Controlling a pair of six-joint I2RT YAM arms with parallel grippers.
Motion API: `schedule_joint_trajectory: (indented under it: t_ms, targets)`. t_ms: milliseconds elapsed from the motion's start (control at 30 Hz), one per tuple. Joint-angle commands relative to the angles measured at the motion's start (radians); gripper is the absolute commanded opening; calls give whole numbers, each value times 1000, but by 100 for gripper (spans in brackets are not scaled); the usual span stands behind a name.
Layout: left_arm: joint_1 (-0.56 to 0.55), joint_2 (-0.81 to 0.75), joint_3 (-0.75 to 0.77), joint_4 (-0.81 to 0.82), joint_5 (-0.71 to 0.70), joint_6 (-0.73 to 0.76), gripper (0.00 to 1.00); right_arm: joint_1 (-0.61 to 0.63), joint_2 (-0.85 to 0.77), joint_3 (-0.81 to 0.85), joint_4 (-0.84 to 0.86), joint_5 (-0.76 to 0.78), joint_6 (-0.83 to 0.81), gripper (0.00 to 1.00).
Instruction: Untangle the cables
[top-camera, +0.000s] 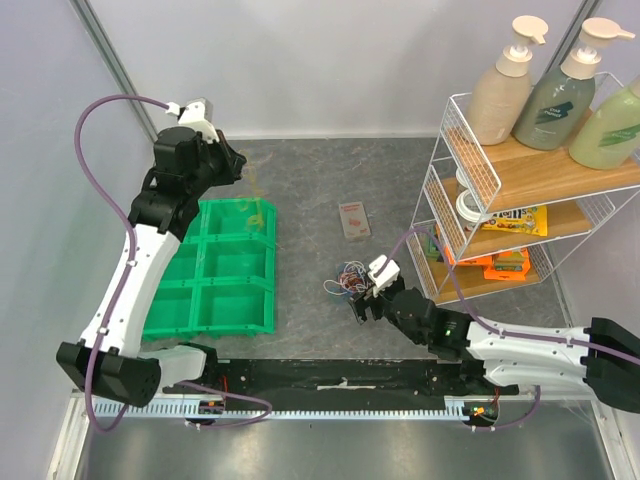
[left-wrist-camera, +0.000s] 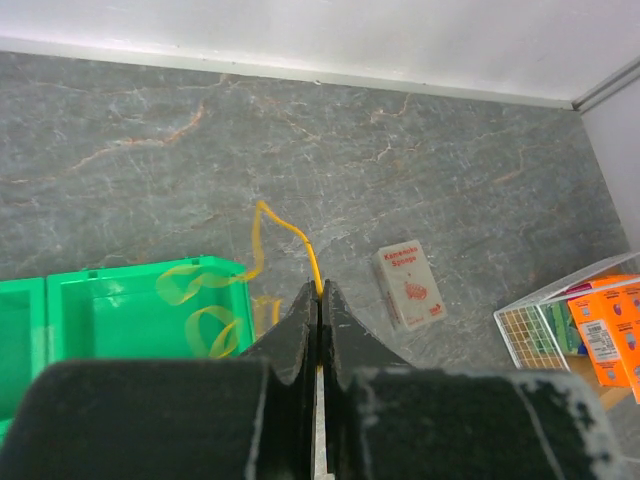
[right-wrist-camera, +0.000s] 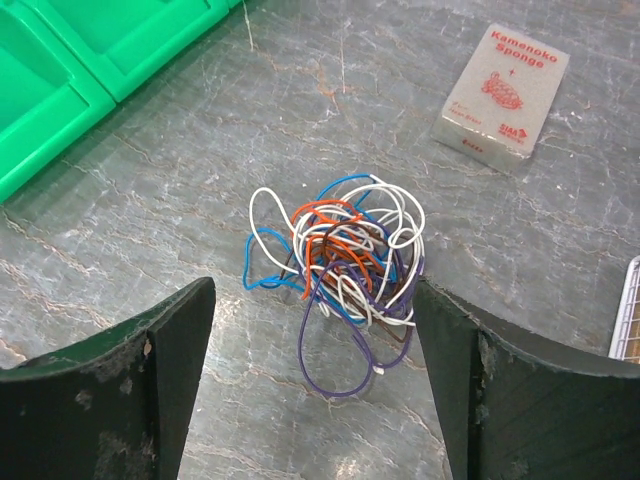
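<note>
Black rail (top-camera: 340, 385) runs along the near edge of the table (top-camera: 300, 180), a grey, stone-veined surface with thin rust-coloured streaks. Just beyond it the right gripper (right-wrist-camera: 315, 290) hangs with its jaws spread wide and nothing between the pads; its fingers (right-wrist-camera: 160, 380) are dark, curved and scuffed at the edges. Framed between them in the right wrist view, and touching neither, lie the cables (right-wrist-camera: 340, 270): a loose, rounded knot of string-thin wires in white, blue, orange and purple, with a purple loop trailing toward the camera and a blue end straggling to the left. To the left of the knot sits a bright green plastic bin (top-camera: 215, 290), glossy and split into square compartments. Farther back, a small rectangular sponge box (top-camera: 353, 219) lies flat, pale with red print, well apart from the knot. Over the bin's far right corner the left gripper (left-wrist-camera: 320, 292) is pinched closed on a yellow cable (left-wrist-camera: 285, 225), which rises from the fingertips, kinks, then curls down in soft loops above the bin's far compartment; whether they touch the plastic I cannot tell. At the far right stands a white wire rack (top-camera: 455, 150) with wooden shelves, and rounded pump bottles (top-camera: 500, 85) on top.
</note>
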Motion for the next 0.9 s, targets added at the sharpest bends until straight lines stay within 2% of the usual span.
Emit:
schedule_joint_trajectory:
  t_ms: [0,267,367,867]
  targets:
    - [38,12,-33,109,119,-62,2,-6,-70,-23,68,13,-19,88]
    - [70,-13,-127,143,76,-66,2,-7,-82,-28,76,-16,-7,88]
    - [91,27,-145,168,69,-52,1,-6,-74,-26,73,-24,-5,88]
    - [134,108,-10,194,93,-24,2,-6,-65,-29,76,-24,-5,88]
